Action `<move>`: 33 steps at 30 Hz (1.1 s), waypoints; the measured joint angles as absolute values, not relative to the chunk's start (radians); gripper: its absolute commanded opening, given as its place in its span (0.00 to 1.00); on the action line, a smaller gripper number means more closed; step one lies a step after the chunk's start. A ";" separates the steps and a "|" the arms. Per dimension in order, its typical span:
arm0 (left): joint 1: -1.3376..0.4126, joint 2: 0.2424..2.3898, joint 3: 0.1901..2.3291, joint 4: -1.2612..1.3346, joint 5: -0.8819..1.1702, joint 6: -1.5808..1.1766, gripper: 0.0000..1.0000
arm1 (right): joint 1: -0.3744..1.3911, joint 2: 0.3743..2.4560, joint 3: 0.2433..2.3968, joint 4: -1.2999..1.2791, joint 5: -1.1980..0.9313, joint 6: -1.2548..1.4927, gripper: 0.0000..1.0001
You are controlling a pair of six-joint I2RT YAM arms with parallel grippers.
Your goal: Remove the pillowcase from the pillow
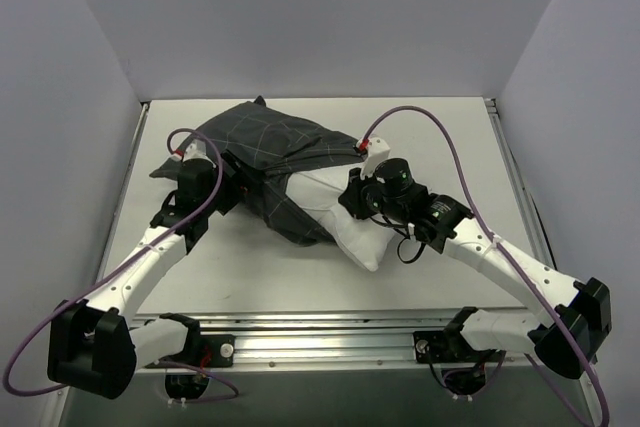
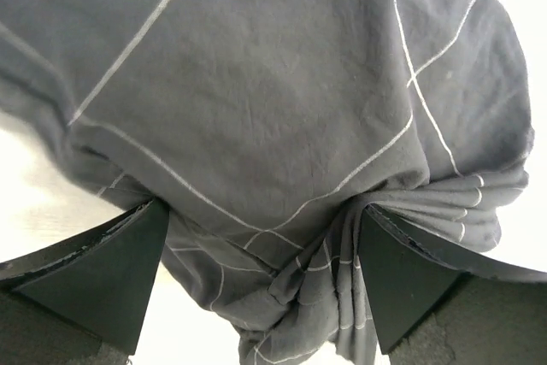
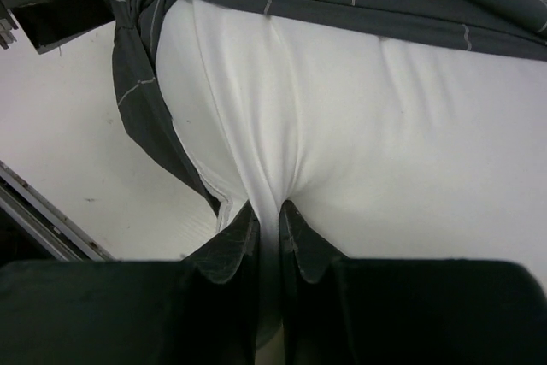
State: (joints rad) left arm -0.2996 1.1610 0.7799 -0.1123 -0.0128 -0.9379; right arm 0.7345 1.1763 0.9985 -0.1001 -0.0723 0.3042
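From where I stand, the job looks partly done. The big plump plain white pillow (image 1: 345, 222) lies slantwise on the pale table (image 1: 450, 147). Its near-right end is bare, and the rest is still inside the dark charcoal-grey cloth pillowcase with thin pale checked lines (image 1: 270, 147). The cover is rucked into a heap over the pillow's far-left part, and its open hem is drawn back across the pillow's middle.

The right gripper (image 3: 269, 221) is at the pillow's bare end, pressed together on a pinched ridge of the white fabric. The cloth creases up between its dark fingers (image 3: 224, 250), so I take it to be anchoring the cushion.

The left gripper (image 2: 256, 284) is at the pillow's covered left side. Its jaws stand spread wide, with a twisted bunch of the checked cloth between them. I see no squeeze on the cloth.

By my reckoning a good share of the pillow is still covered. What remains is for the left side to take hold of the cover and draw it off away from the pillow's held end, until the white comes out whole.
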 measured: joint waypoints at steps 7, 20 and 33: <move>-0.279 1.147 0.741 0.028 0.196 -0.897 0.95 | 0.727 1.177 0.973 -0.094 -0.066 0.311 0.00; -0.451 1.099 0.851 -0.106 0.274 -0.694 0.94 | 0.714 1.230 0.960 -0.092 -0.002 0.311 0.00; -0.440 0.883 0.838 -0.344 0.098 -0.775 0.95 | 0.721 1.267 0.940 -0.049 -0.005 0.315 0.00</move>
